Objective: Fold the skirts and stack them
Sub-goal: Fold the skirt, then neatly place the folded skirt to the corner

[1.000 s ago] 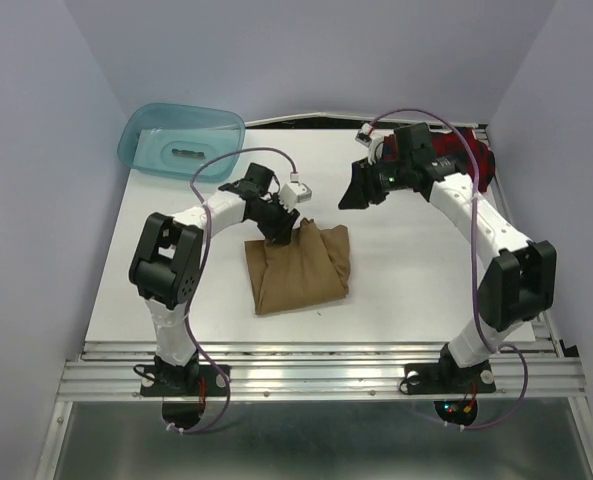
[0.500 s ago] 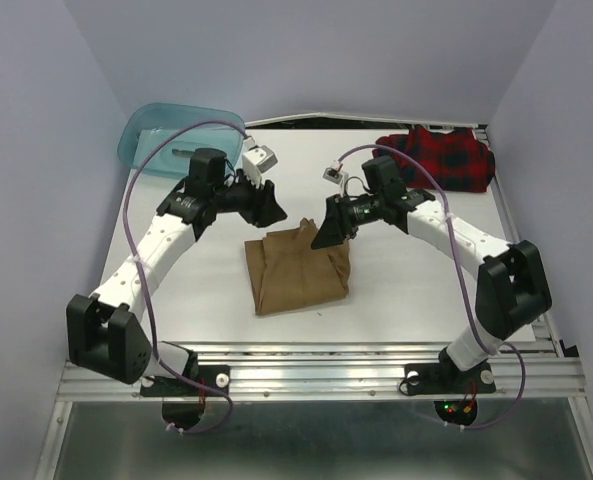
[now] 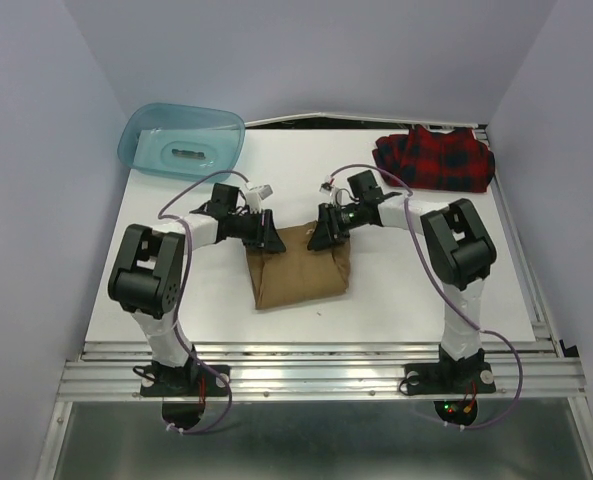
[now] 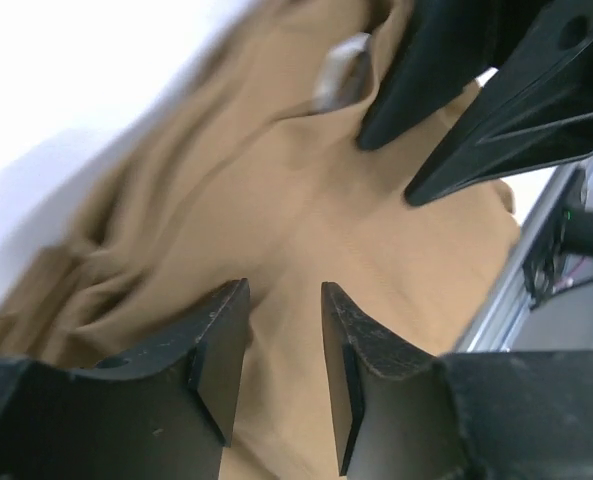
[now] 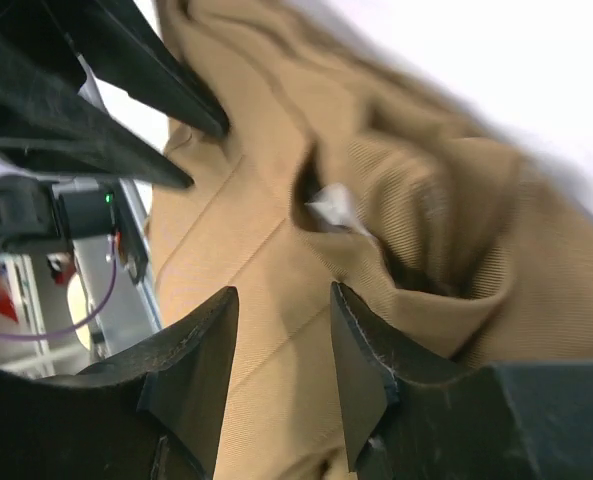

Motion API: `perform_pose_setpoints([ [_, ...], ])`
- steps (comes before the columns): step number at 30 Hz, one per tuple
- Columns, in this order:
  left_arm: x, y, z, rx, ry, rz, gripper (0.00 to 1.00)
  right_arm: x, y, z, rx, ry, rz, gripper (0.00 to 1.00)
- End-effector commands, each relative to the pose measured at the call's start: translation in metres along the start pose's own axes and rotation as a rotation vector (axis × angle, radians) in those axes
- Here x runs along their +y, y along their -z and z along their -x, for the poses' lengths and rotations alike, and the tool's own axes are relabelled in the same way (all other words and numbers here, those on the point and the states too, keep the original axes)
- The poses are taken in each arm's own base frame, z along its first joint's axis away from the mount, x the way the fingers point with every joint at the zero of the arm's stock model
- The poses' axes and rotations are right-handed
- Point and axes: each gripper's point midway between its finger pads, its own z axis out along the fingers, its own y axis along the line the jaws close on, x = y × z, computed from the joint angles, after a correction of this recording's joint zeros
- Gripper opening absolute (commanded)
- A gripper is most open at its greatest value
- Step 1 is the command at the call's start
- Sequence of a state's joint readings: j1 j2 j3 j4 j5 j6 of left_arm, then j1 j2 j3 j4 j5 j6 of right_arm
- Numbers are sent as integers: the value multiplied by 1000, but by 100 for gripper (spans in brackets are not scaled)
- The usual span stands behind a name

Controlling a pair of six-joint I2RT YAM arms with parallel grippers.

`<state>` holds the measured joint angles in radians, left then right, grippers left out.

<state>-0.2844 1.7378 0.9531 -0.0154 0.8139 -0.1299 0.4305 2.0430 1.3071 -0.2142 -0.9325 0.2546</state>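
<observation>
Tan-brown skirt (image 3: 298, 265) lies roughly folded at the centre of the top view, flat on the white table (image 3: 176, 290). Its upper edge is bunched into creases. The left gripper (image 3: 268, 232) sits at that edge's upper left corner and the right gripper (image 3: 318, 230) at its upper right, the two tips near each other and pointing inward. In the left wrist view the jaws stand a narrow gap apart just over the tan cloth, with nothing pinched between them. The right wrist view shows the same: a slim gap with ribbed tan fabric below it, beside a deep fold. The red plaid skirt (image 3: 436, 158) sits in a loose heap at the upper right of the table, well apart from both arms. The teal tub (image 3: 181, 140) is at the upper left (a small pale patch shows on its floor, too small to identify).
</observation>
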Motion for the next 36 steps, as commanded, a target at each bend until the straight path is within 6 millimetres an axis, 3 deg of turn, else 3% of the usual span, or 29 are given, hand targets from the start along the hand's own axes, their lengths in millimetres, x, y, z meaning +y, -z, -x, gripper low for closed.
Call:
perform_pose_setpoints([
  [1,30,0,38,-100,19,36,45,-42,15,44,-131,43,-107,48],
  [4,54,-11,33,-68,61,63,43,-68,9,40,-119,24,-150,48],
  [6,67,-18,27,-38,79,89,43,-75,6,40,-112,16,-160,48],
  [8,71,-19,35,-24,46,100,43,-74,4,44,-102,3,-145,52],
  [9,68,-18,44,-23,9,89,43,-60,9,55,-113,18,-122,54],
  [10,65,-16,48,-24,-9,88,43,-58,9,53,-105,10,-114,56],
  [11,53,-6,58,-45,-42,76,45,-39,21,74,-146,71,-108,62],
  [13,35,8,77,-90,-115,66,48,-14,37,93,-182,136,-118,69],
  [14,20,25,92,-129,-212,82,52,14,57,116,-239,225,-127,78],
  [17,1,59,122,-211,-346,167,57,48,87,133,-300,310,-179,95],
  [18,-3,69,127,-231,-393,198,61,69,105,139,-341,359,-197,100],
  [19,-16,91,138,-289,-449,252,78,70,114,140,-356,380,-250,100],
  [20,-22,101,141,-312,-487,282,80,74,122,140,-369,398,-276,100],
  [21,-39,117,146,-350,-585,316,81,73,130,140,-384,406,-325,100],
  [24,-40,137,139,-363,-709,479,82,84,154,125,-410,439,-402,100],
  [25,-53,139,128,-357,-813,504,83,82,165,115,-436,427,-462,100],
  [27,-55,148,121,-356,-911,609,84,76,177,108,-469,391,-535,100],
  [28,-63,150,109,-341,-1005,643,87,67,188,101,-503,338,-612,100],
  [29,-74,160,109,-384,-1052,665,93,56,198,98,-525,306,-690,100],
  [32,-84,159,95,-375,-1158,670,99,46,198,69,-465,289,-699,100],
  [36,-96,139,73,-323,-1165,503,99,38,173,27,-375,142,-595,100],
])
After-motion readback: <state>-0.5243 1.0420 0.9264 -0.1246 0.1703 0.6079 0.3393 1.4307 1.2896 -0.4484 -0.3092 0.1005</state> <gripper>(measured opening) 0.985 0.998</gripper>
